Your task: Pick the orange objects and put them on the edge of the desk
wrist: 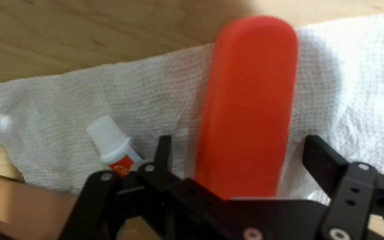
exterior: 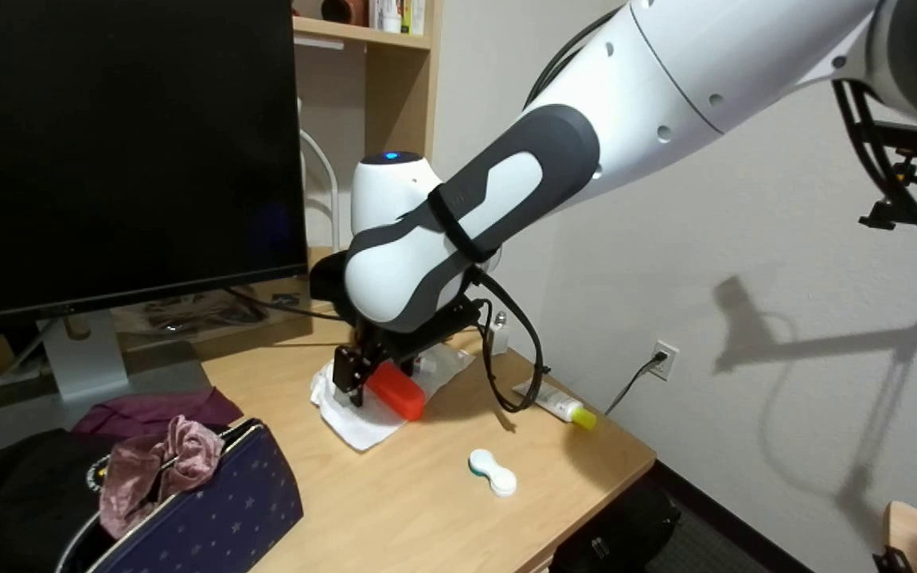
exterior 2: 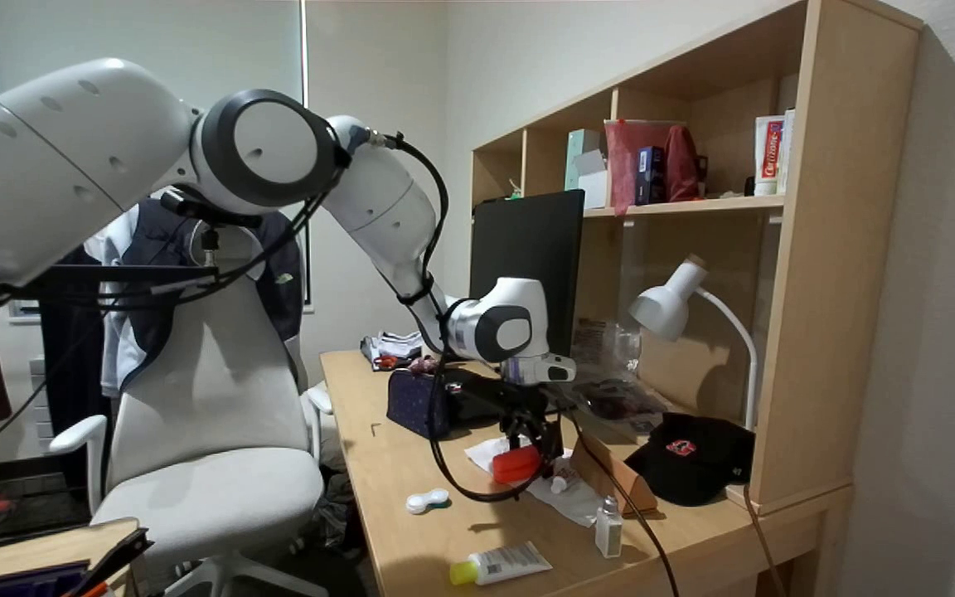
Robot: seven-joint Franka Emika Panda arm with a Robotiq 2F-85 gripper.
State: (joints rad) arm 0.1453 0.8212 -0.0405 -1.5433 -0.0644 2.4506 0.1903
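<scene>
Red-orange piece (wrist: pixel 245 106) lies between parted jaws of gripper (wrist: pixel 238 146), gap on either side.

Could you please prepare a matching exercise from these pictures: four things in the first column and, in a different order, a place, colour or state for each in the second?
First column:
1. orange object
2. gripper
3. hat
4. lens case

Second column:
A. open, holding nothing
B. mostly white, narrow in the middle
C. lying mostly on the white cloth
D. black, with a red emblem

Right pairs: 1-C, 2-A, 3-D, 4-B
</scene>
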